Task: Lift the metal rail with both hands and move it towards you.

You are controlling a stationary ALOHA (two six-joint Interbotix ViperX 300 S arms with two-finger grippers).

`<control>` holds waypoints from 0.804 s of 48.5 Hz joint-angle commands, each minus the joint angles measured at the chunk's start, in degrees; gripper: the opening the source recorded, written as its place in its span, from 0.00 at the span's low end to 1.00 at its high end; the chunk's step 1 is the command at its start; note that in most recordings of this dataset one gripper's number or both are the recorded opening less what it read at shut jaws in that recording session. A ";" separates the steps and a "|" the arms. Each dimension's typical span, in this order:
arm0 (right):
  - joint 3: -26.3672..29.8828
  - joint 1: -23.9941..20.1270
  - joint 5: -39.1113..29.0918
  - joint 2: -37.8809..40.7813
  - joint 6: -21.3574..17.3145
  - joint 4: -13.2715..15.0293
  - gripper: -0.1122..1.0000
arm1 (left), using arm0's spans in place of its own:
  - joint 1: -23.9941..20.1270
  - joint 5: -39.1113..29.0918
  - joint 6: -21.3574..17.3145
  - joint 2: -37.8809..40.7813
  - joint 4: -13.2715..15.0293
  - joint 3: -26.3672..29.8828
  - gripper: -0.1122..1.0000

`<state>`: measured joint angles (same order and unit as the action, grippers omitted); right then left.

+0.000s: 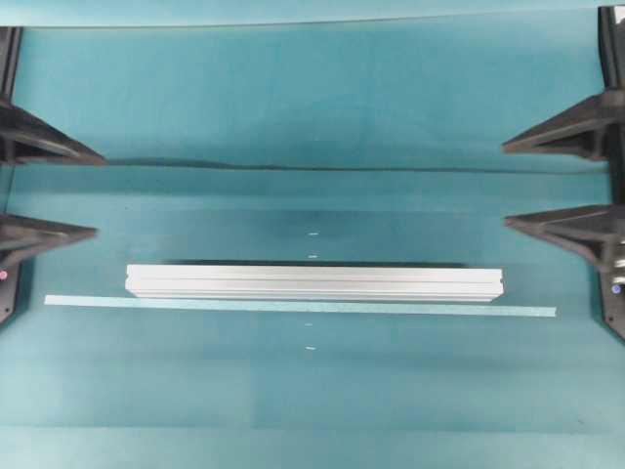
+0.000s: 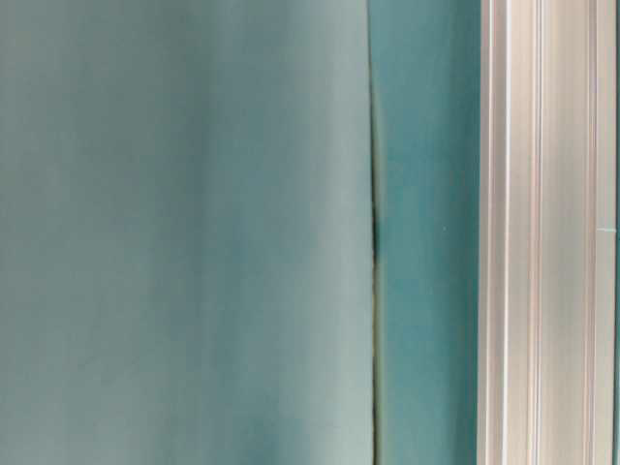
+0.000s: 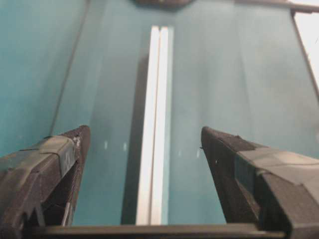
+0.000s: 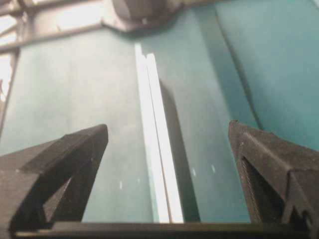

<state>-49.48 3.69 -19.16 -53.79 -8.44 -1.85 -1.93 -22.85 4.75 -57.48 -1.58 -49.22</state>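
The metal rail (image 1: 313, 281) lies flat, long axis left–right, between left gripper (image 1: 96, 193) and right gripper (image 1: 508, 186) — both spread, empty.

Silver grooved metal rail (image 1: 312, 281), pale-teal tape strip (image 1: 293, 306), teal table (image 1: 293, 98), seemingly lattice-textured black fingers (image 3: 234, 169).

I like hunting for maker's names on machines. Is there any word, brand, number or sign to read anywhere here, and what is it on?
None: no words, brands or numbers show in any view.
metal rail: bare grooved silver, no marking.
tape strip: plain pale teal.
left gripper and right gripper: black, with grey tape on the left one's fingers, no label visible.
Small white ticks on the table: too small to read as signs.
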 commanded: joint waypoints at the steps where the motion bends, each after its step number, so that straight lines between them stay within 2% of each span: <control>1: -0.09 0.09 0.62 -1.23 0.00 -0.09 0.99 | -0.09 0.53 0.00 -0.97 -0.09 0.62 0.89; 39: -1.14 0.09 0.62 -2.02 -0.88 -0.26 0.99 | -0.09 0.53 -0.09 -1.76 -0.09 0.18 0.89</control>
<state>-51.06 3.69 -19.16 -55.99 -9.23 -1.93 -1.93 -22.85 4.75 -59.50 -1.58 -49.66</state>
